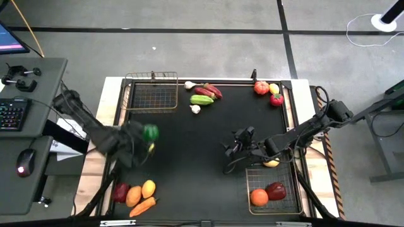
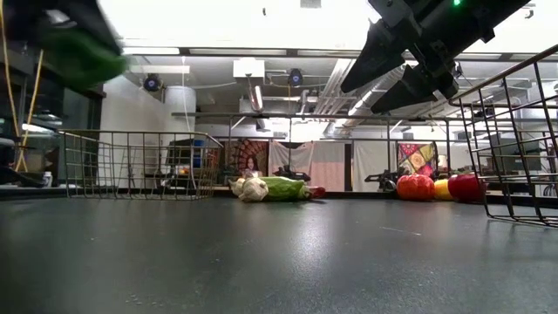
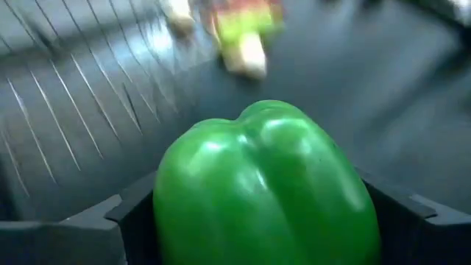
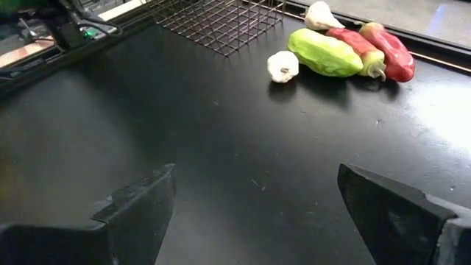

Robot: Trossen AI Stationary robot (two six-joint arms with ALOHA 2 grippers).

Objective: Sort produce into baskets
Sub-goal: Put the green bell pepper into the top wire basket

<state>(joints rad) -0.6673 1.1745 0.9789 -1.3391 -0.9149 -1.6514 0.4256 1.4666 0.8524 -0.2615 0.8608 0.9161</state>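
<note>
Left gripper (image 1: pixel 146 133): we found its fingers closed round the green pepper (image 3: pixel 261 188), lifted off the table at nine o'clock, presumably for carrying to the copper-rimmed basket (image 1: pixel 151 92) at eleven | Right gripper (image 1: pixel 232 150): fingers wide apart, empty, waiting beside the grey basket (image 1: pixel 273 190) at five.

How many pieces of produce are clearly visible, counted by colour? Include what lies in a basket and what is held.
Red: 6
Orange: 3, with the carrot
Yellow: 3
Green: 2, with the held pepper
White: 2, both garlic
Total: 16
</note>
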